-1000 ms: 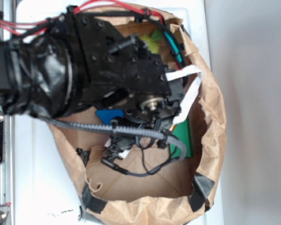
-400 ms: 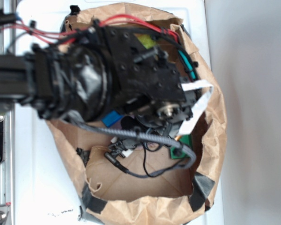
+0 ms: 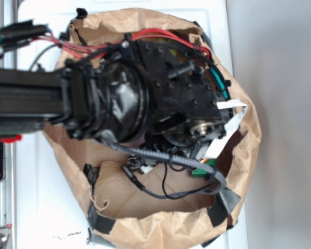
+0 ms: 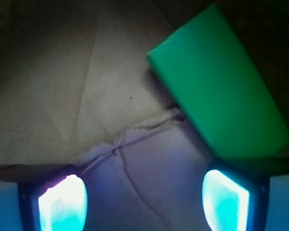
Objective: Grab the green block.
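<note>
My fingers (image 4: 226, 199) stand apart over creased brown paper (image 4: 62, 96); the flat green rectangular block (image 4: 219, 82) lies by my right one.

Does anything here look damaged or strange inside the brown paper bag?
Yes. The brown paper bag has a torn floor seam, and black tape patches its crumpled rim. The flat green block lies askew, off-centre of the open gripper.

I see crumpled matt brown paper bag (image 3: 160, 231) w/ black tape patches; green block (image 4: 221, 82) smooth, matt, plastic-looking; arm (image 3: 119, 98) wrapped in glossy black tape; finger pads (image 4: 225, 199) translucent, glowing.
</note>
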### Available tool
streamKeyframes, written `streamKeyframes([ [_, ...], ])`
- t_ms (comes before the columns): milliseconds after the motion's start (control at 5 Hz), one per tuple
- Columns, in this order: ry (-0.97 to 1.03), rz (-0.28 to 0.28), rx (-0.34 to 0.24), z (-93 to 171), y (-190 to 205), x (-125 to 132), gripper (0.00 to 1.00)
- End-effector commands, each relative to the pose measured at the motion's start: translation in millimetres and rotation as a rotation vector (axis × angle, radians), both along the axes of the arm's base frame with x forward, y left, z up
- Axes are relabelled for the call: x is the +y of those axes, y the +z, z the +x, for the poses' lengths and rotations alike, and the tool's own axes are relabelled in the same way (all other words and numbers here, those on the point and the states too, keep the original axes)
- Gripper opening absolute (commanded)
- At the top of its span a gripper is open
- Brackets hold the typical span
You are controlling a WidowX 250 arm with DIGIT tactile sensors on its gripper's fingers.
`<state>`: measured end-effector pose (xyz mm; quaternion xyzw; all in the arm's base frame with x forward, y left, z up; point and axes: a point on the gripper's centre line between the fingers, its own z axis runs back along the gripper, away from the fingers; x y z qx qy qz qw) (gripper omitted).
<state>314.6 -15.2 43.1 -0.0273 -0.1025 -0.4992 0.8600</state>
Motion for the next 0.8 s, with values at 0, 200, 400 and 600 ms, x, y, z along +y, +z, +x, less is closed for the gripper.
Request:
streamKeyframes([
  [0,-0.098,-0.028,-0.13,12.6,17.2,-2.8,1.0],
  [200,-0.071,-0.05,-0.195,16.8,18.4,3.1,1.0],
  [400,-0.046,-0.078,-0.24,21.8,54.2,-6.3,1.0],
  [600,-0.044,-0.116,-0.261,13.9,68.4,1.8,1.0],
])
